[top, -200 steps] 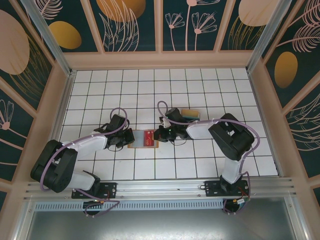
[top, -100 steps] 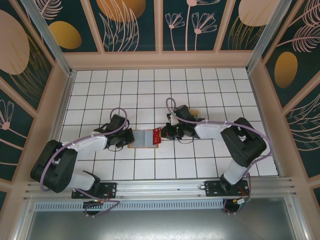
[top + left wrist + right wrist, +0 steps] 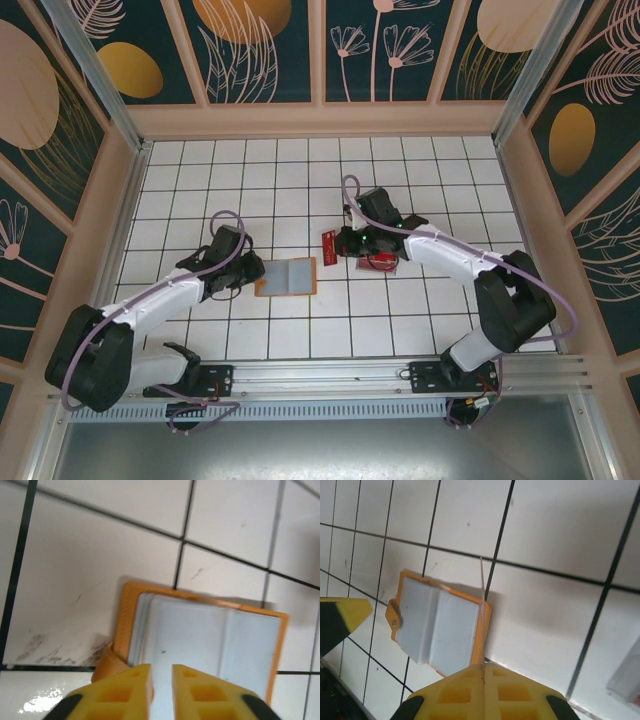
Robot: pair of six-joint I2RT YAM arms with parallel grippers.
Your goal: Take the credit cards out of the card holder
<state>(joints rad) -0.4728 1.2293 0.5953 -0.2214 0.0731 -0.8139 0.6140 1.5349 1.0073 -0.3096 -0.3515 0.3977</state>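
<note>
One card holder (image 3: 287,276) is lying open flat on the tiles. Right gripper (image 3: 483,674) is pinching one red card (image 3: 328,246) just beside it. Left gripper (image 3: 161,671) is hovering slightly ajar at its left edge, holding nothing.

Light: bright, even, came from overhead.
Shadows: lay soft beside the flat orange-brown card holder (image 3: 200,640).
Glare: washed one white glossy tile (image 3: 30,700).
Blur: softened the yellow plastic fingertips (image 3: 125,690).
</note>
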